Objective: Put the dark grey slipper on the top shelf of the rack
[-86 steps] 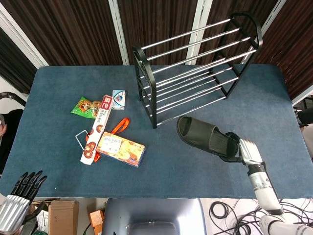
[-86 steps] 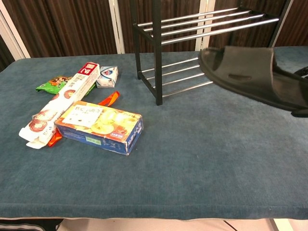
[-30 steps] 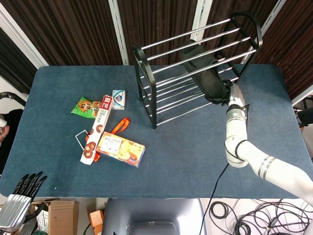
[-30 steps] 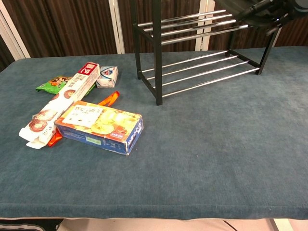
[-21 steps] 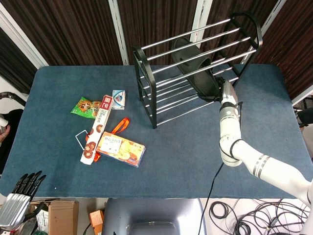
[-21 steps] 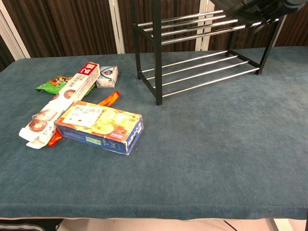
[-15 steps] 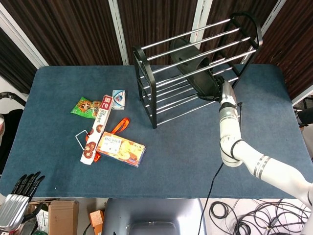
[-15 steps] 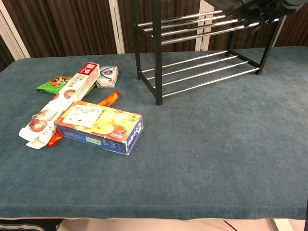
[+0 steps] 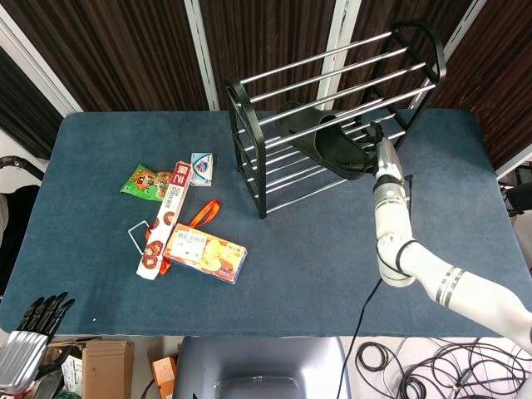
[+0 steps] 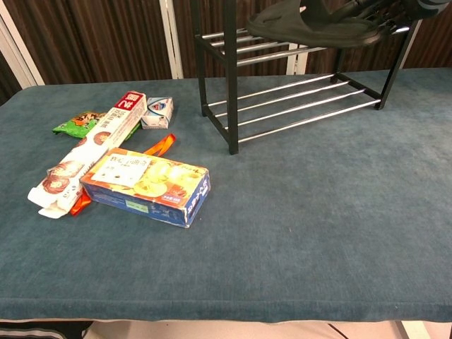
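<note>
The dark grey slipper (image 9: 320, 140) is inside the black rack (image 9: 249, 150), its toe pointing left. In the head view the chrome top bars cross over it. The chest view shows the slipper (image 10: 311, 25) over the middle bars of the rack (image 10: 231, 85); I cannot tell whether it rests on them. My right hand (image 9: 376, 145) grips the slipper's heel end, and the same hand (image 10: 381, 10) shows at the top right of the chest view. My left hand (image 9: 33, 328) is low at the bottom left, off the table, fingers straight and holding nothing.
Left of the rack lie a long red-and-white box (image 9: 166, 220), a blue-and-yellow biscuit box (image 9: 205, 252), a green snack packet (image 9: 143, 181), a small white carton (image 9: 201, 168) and an orange strap (image 9: 202, 214). Blue cloth covers the table (image 9: 316, 266).
The slipper has gone from over the table in front of the rack to inside it, moving left. My right hand moved well up and across. The left hand stayed put.
</note>
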You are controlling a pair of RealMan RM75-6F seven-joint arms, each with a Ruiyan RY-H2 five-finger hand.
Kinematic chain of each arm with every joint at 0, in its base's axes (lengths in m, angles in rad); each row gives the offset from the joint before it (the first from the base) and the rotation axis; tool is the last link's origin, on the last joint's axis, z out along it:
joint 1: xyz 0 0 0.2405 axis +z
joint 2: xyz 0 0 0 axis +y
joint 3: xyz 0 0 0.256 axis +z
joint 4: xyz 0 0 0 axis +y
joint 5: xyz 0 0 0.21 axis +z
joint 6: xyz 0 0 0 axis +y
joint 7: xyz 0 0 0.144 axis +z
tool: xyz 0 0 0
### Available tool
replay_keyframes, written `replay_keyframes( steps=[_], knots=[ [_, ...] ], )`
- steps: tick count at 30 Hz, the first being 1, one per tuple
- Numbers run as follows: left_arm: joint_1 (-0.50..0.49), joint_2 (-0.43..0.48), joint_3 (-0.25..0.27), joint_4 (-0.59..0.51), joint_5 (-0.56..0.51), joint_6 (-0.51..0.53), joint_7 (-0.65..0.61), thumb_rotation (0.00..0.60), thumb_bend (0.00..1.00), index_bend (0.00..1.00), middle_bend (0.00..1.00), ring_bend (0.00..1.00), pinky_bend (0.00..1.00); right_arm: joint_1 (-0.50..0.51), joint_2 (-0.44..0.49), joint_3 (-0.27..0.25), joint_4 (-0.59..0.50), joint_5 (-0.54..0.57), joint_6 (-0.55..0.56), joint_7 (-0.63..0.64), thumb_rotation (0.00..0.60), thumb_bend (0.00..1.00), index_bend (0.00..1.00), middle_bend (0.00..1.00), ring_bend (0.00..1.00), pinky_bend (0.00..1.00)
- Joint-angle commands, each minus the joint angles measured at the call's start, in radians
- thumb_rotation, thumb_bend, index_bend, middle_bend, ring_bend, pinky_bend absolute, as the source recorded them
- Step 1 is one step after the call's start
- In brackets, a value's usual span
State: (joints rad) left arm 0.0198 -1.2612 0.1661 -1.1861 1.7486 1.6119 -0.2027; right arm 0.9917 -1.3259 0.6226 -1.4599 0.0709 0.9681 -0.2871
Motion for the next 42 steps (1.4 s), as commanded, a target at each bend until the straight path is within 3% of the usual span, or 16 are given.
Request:
replay_keyframes(
  steps=[1, 13, 20, 24, 27, 29, 33, 36, 37, 40, 42],
  knots=[
    [0.001, -0.001, 0.001, 0.000, 0.000, -0.001, 0.001, 0.600, 0.34, 0.00, 0.00, 0.00, 0.02, -0.003, 0.000, -0.001, -0.006, -0.010, -0.012, 0.004, 0.600, 0.07, 0.01, 0.22, 0.20, 0.39],
    [0.003, 0.001, 0.001, -0.003, 0.000, -0.002, 0.003, 0.600, 0.34, 0.00, 0.00, 0.00, 0.02, -0.035, 0.027, 0.004, -0.065, -0.070, -0.059, 0.062, 0.600, 0.07, 0.00, 0.14, 0.11, 0.25],
    [0.006, 0.000, 0.006, -0.002, 0.014, 0.012, 0.008, 0.600, 0.34, 0.00, 0.00, 0.00, 0.02, -0.109, 0.136, -0.039, -0.167, -0.119, -0.150, 0.070, 0.600, 0.07, 0.00, 0.06, 0.01, 0.15],
    [0.007, -0.008, 0.003, 0.016, 0.038, 0.053, -0.016, 0.600, 0.34, 0.00, 0.00, 0.00, 0.02, -0.204, 0.223, -0.062, -0.263, -0.232, -0.206, 0.121, 0.600, 0.07, 0.00, 0.00, 0.00, 0.10],
    [0.013, -0.018, -0.011, 0.033, 0.043, 0.094, -0.031, 0.600, 0.34, 0.00, 0.00, 0.00, 0.02, -0.318, 0.296, -0.096, -0.362, -0.419, -0.188, 0.159, 0.600, 0.07, 0.00, 0.00, 0.00, 0.08],
    [0.015, -0.022, -0.023, 0.034, 0.040, 0.115, -0.035, 0.600, 0.34, 0.00, 0.00, 0.00, 0.02, -0.423, 0.348, -0.130, -0.436, -0.608, -0.141, 0.182, 0.600, 0.07, 0.00, 0.00, 0.00, 0.06],
    [0.014, -0.019, -0.047, 0.016, 0.047, 0.168, -0.047, 0.600, 0.34, 0.00, 0.00, 0.00, 0.02, -0.622, 0.393, -0.302, -0.475, -1.060, 0.094, 0.103, 0.600, 0.07, 0.00, 0.00, 0.00, 0.03],
    [0.016, -0.014, -0.063, -0.012, 0.044, 0.192, -0.032, 0.600, 0.35, 0.00, 0.00, 0.00, 0.02, -0.780, 0.378, -0.461, -0.417, -1.388, 0.315, 0.069, 0.600, 0.07, 0.00, 0.00, 0.00, 0.02],
    [0.017, -0.012, -0.067, -0.026, 0.039, 0.195, -0.024, 0.600, 0.35, 0.00, 0.00, 0.00, 0.02, -0.818, 0.363, -0.498, -0.385, -1.452, 0.374, 0.052, 0.600, 0.07, 0.00, 0.00, 0.00, 0.02],
    [0.025, -0.002, -0.077, -0.083, 0.012, 0.182, 0.033, 0.600, 0.35, 0.00, 0.00, 0.00, 0.02, -0.920, 0.265, -0.580, -0.255, -1.575, 0.539, -0.025, 0.600, 0.07, 0.00, 0.00, 0.00, 0.02],
    [0.031, 0.010, -0.081, -0.132, -0.012, 0.164, 0.065, 0.600, 0.35, 0.00, 0.00, 0.00, 0.02, -0.962, 0.196, -0.621, -0.173, -1.610, 0.585, -0.061, 0.600, 0.07, 0.00, 0.00, 0.00, 0.01]
  ],
)
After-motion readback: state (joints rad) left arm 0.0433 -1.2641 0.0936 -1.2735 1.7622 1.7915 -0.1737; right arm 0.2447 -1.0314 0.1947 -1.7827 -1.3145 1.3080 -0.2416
